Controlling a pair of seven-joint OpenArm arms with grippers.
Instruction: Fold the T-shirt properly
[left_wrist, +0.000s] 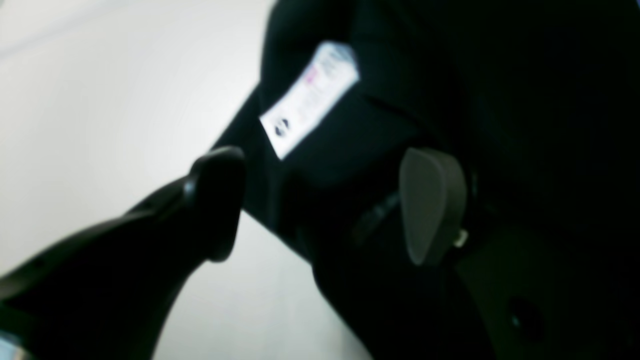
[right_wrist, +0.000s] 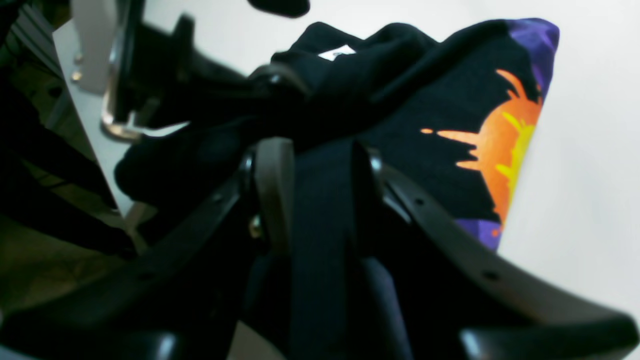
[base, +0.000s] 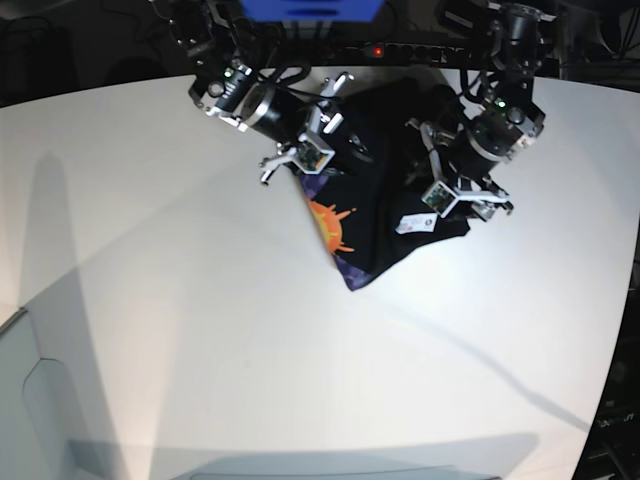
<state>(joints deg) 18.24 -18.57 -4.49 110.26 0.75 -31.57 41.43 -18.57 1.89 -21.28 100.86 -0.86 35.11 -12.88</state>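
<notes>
White worktop (base: 200, 330) fills most of the base view, dark clutter along its far edge. T-shirt (base: 375, 215) sits bunched at the far middle between both arms, part lifted, a point of cloth hanging toward the near side; the orange sun print (base: 333, 226) faces out on the side of the right arm. Right tool (right_wrist: 320, 190): part open, holding nothing, black cloth beyond its fingers (right_wrist: 272, 190). Left tool (left_wrist: 320, 200): jaws spread, nothing between them but loose black fabric behind; white label (left_wrist: 310, 106) lies just past the tips. Judgement: shirt is nowhere near flat, so folding proper has not begun. Risks: neither tool has hold, and a pull with only one would drag the heap sideways instead of spreading it; the left tool could close on the label or several layers at once, locking in the crumple; thin grip on the right could slip.
</notes>
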